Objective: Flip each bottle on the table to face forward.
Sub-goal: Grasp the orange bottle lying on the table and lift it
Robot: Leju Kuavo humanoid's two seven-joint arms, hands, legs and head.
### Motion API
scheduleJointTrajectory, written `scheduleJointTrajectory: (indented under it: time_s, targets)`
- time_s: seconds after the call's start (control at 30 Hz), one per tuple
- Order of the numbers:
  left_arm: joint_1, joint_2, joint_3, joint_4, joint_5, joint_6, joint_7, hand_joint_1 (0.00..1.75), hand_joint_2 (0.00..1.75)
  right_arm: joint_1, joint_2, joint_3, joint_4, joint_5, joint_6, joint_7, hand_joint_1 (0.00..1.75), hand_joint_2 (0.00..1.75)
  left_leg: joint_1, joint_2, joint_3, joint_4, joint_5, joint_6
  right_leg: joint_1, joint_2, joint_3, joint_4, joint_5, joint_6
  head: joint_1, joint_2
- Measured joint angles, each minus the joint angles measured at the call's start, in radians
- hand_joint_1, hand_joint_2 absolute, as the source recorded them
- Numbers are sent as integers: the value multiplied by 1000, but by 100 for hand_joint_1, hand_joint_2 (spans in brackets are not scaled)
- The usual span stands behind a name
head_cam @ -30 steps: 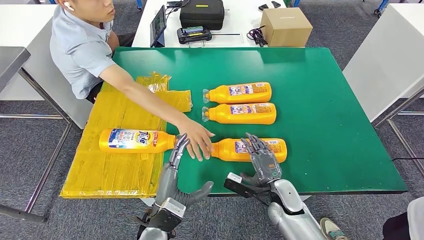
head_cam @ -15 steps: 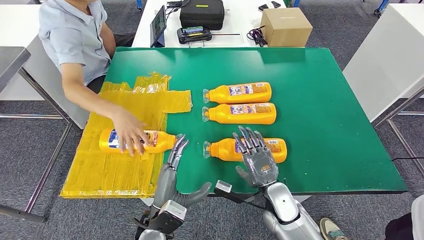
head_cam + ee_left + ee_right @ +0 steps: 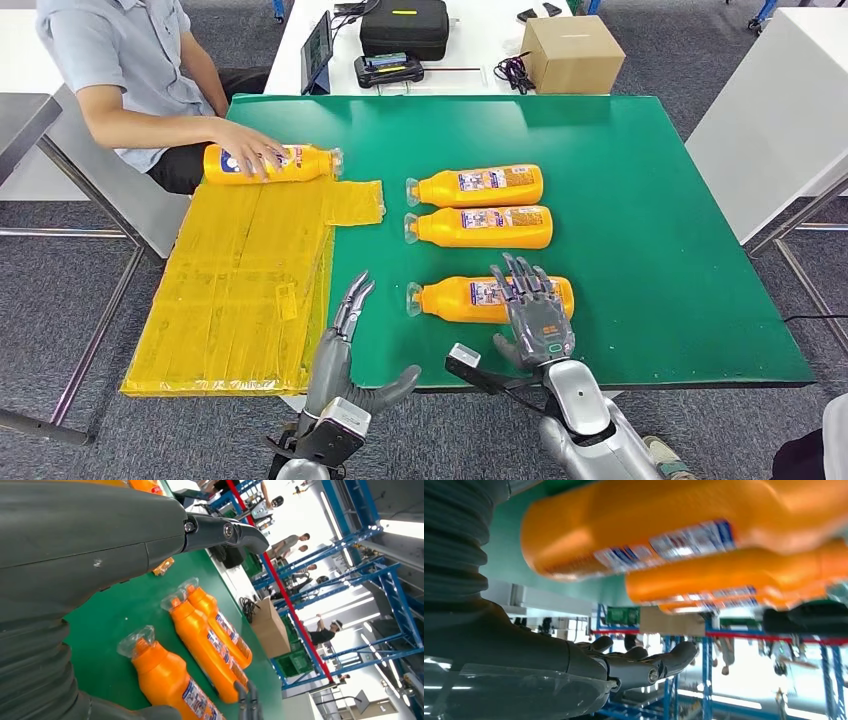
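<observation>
Three orange bottles lie on their sides on the green table (image 3: 660,200), caps pointing left: the far bottle (image 3: 476,186), the middle bottle (image 3: 480,227) and the near bottle (image 3: 470,299). My right hand (image 3: 535,318) hovers with fingers spread over the near bottle's base end; the right wrist view shows that bottle (image 3: 674,525) apart from the fingers (image 3: 644,665). My left hand (image 3: 345,325) is open with curved fingers at the table's front edge, left of the near bottle's cap (image 3: 135,640). A person's hand holds a fourth bottle (image 3: 290,163) at the back left.
A yellow plastic sheet (image 3: 240,290) covers the table's left side and hangs over its edge. The person (image 3: 130,60) sits at the back left corner. Behind the table are a cardboard box (image 3: 572,52), a black bag (image 3: 403,25) and a tablet (image 3: 316,48).
The person's hand left the near bottle, took the bottle from the yellow sheet and carried it to the back left. My right hand shifted slightly right over the near bottle. My left hand stayed.
</observation>
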Motion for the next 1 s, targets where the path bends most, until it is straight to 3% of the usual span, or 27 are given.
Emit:
scheduleJointTrajectory:
  time_s: [0.5,0.77,1.0]
  targets:
    - [6,5,-5,-12,-50,-18,26,0,175,-52,-17,-9,43,-12,51,-13,0,175,0,0,0,0,0,0,0,0,0,0,0,0,0,0]
    - [8,8,-7,-15,-71,-19,34,0,175,-91,-37,-1,28,-88,142,-52,0,175,0,0,0,0,0,0,0,0,0,0,0,0,0,0]
    - [9,14,-20,-16,-107,-53,68,0,175,-139,-82,39,21,-169,299,-42,0,175,0,0,0,0,0,0,0,0,0,0,0,0,0,0]
